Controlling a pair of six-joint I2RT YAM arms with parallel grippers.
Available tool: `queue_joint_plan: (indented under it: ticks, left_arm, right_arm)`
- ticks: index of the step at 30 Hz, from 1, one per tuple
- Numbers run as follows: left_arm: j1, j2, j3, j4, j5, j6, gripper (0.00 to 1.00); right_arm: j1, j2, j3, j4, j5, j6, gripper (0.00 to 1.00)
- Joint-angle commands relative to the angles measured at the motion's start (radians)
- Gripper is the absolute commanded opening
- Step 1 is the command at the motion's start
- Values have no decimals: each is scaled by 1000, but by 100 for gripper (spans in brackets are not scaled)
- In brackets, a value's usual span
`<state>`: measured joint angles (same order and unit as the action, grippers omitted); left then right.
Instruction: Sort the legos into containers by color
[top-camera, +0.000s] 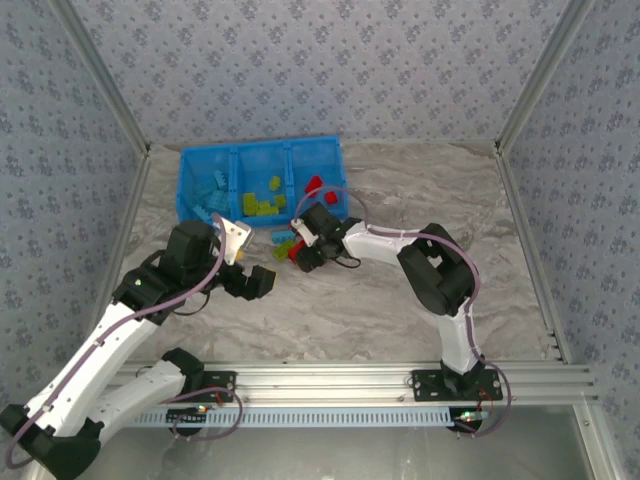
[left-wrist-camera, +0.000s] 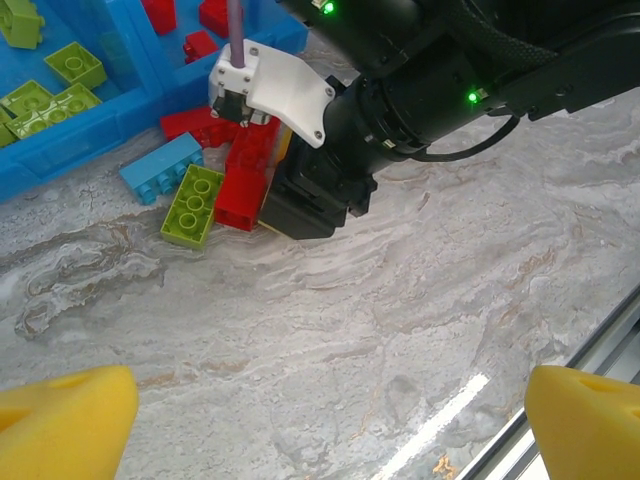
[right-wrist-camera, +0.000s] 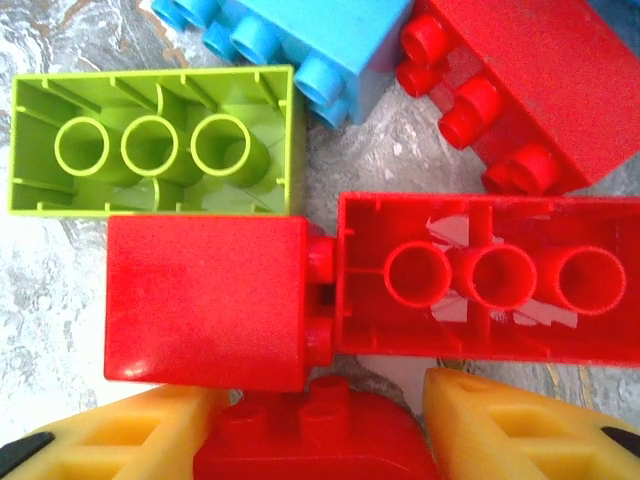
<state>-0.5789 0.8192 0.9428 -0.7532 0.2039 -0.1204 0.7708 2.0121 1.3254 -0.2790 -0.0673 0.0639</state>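
Observation:
Loose legos lie in a small pile on the table just in front of the bright blue tray (top-camera: 260, 148). My right gripper (top-camera: 303, 250) is down in that pile. In the right wrist view its yellow fingers (right-wrist-camera: 120, 430) flank a red brick (right-wrist-camera: 310, 445), and the gripper (right-wrist-camera: 325, 405) is closing on it. Around it lie an upturned lime green brick (right-wrist-camera: 155, 140), a light blue brick (right-wrist-camera: 290, 40) and three more red bricks (right-wrist-camera: 490, 275). My left gripper (left-wrist-camera: 330, 420) hangs open over bare table, to the near left of the pile (left-wrist-camera: 215, 190).
The tray's left compartment holds light blue bricks (top-camera: 210, 192), the middle one lime green (top-camera: 262, 203), the right one red (top-camera: 314, 186). The right arm's black wrist (left-wrist-camera: 400, 90) looms over the pile. An aluminium rail (top-camera: 330, 378) runs along the near table edge.

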Motion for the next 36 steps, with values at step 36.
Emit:
queue_joint_plan:
  ticks: [36]
  left_arm:
    - [60, -10, -34, -5, -96, -35, 99]
  right_arm:
    - [-145, 127, 715, -310, 257, 78, 65]
